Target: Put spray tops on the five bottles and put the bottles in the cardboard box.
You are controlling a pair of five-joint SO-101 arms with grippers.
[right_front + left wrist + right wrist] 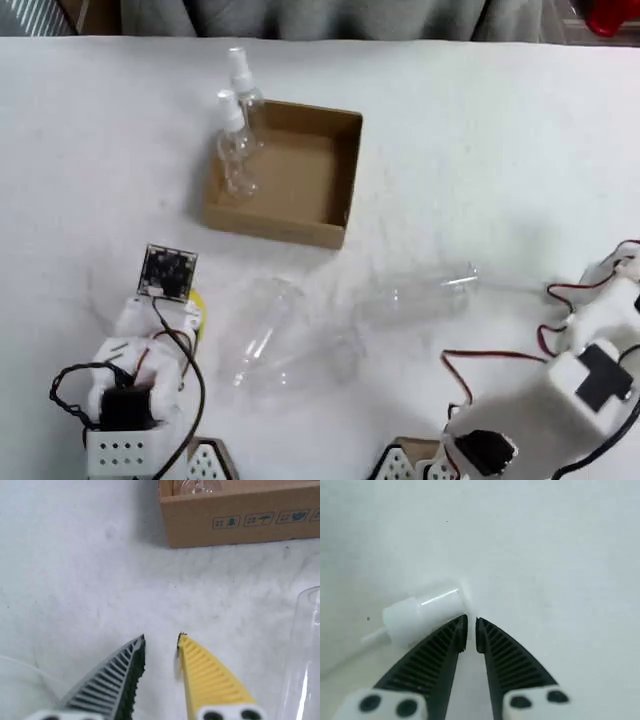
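Observation:
The cardboard box (pixel 300 215) stands at the table's middle back, and its near wall (pixel 235 517) faces my left gripper. Two clear bottles with spray tops (pixel 238 130) lean inside it at its left side. Other clear bottles lie on the table: two (pixel 262 330) in front of the box, one (pixel 420 295) to its right. My left gripper (pixel 161 639) is open over bare table with nothing between its fingers, and a clear bottle (pixel 305 650) lies beside it. My right gripper (pixel 471 622) is shut on a white spray top (pixel 420 612), whose thin tube (pixel 515 287) points at the right bottle's mouth.
The white tablecloth (pixel 480 150) covers the whole table. The left arm's base (pixel 125 420) and the right arm's body (pixel 560 400) stand at the front edge. Open room lies to the right of the box.

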